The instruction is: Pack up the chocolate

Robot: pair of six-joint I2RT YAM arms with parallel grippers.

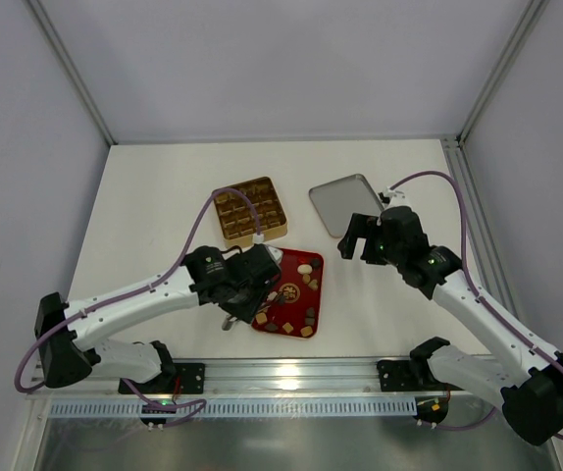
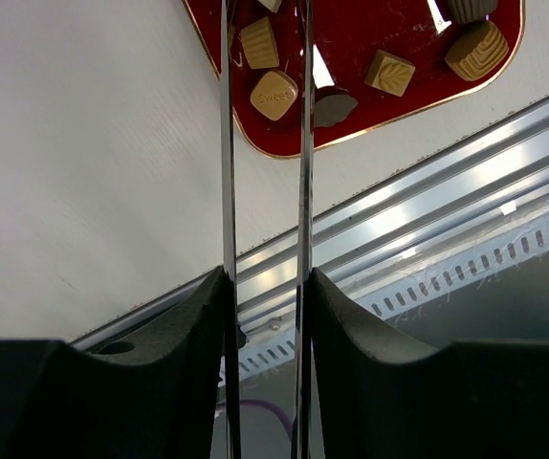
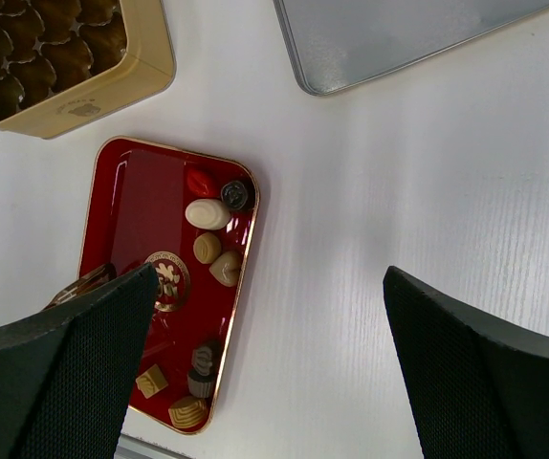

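Several chocolates (image 1: 306, 280), dark brown, tan and cream, lie on the red tray (image 1: 283, 312). My left gripper (image 1: 260, 292) (image 2: 267, 277) is shut on thin metal tongs (image 2: 304, 191). In the left wrist view the two blades reach over the tray (image 2: 370, 29), with a tan square chocolate marked "Sweet" (image 2: 274, 94) between them. The blade tips run out of view. My right gripper (image 1: 362, 235) (image 3: 270, 277) is open wide and empty, above bare table just right of the tray (image 3: 126, 210). A cream oval chocolate (image 3: 207, 213) lies near the tray's far end.
The gold box (image 1: 250, 211) (image 3: 155, 67) with grid compartments stands behind the tray. Its silver lid (image 1: 345, 204) (image 3: 399, 38) lies flat to the right, just behind the right gripper. The metal rail (image 2: 428, 182) runs along the table's near edge.
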